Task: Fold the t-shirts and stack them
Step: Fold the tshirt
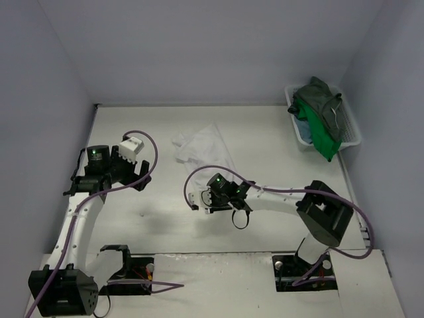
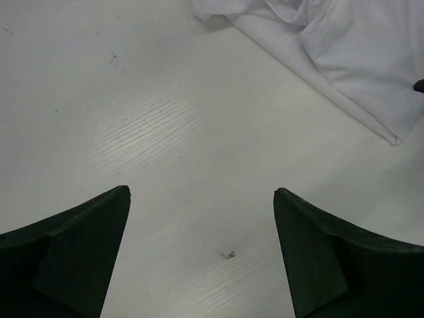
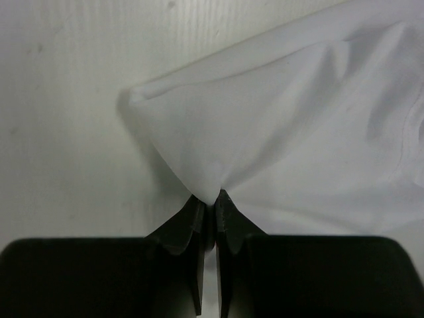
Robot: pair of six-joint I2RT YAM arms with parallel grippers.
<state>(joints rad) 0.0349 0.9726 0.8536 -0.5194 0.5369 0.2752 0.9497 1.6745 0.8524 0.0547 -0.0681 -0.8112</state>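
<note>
- White shirt (image 1: 202, 147) lies crumpled on the worktop (image 1: 278, 152), about midway across and toward the back; nothing is folded and no stack has been started, so you are at the very beginning.
- Other shirts are heaped in the basket (image 1: 355, 136) at the far right corner: dark grey-green (image 1: 321, 96) on top, bright green (image 1: 326, 138) spilling over the front, a glimpse of teal-blue (image 1: 303, 127) beneath.
- Your right jaws are clenched on a pinch of the white shirt's edge; the cloth is drawn to a point between the tips, and the bite looks small.
- Your left jaws are released and spread wide over bare worktop; the white shirt's hem lies ahead and to their right, and they touch nothing.
- Slip: so thin a bite may pull free if you lift fast or drag hard sideways; the weight of the bunched cloth would do it.
- Layers: you cannot tell from the wrist view whether one layer or two is caught; two would keep the shirt from opening flat.
- Dragging: pulling with one arm alone would likely haul the whole bundle along, not spread it; a second hold by the left jaws seems needed.
- Snag: the right arm's cable (image 1: 189, 179) loops close to the cloth; a sweep across could catch a fold.
</note>
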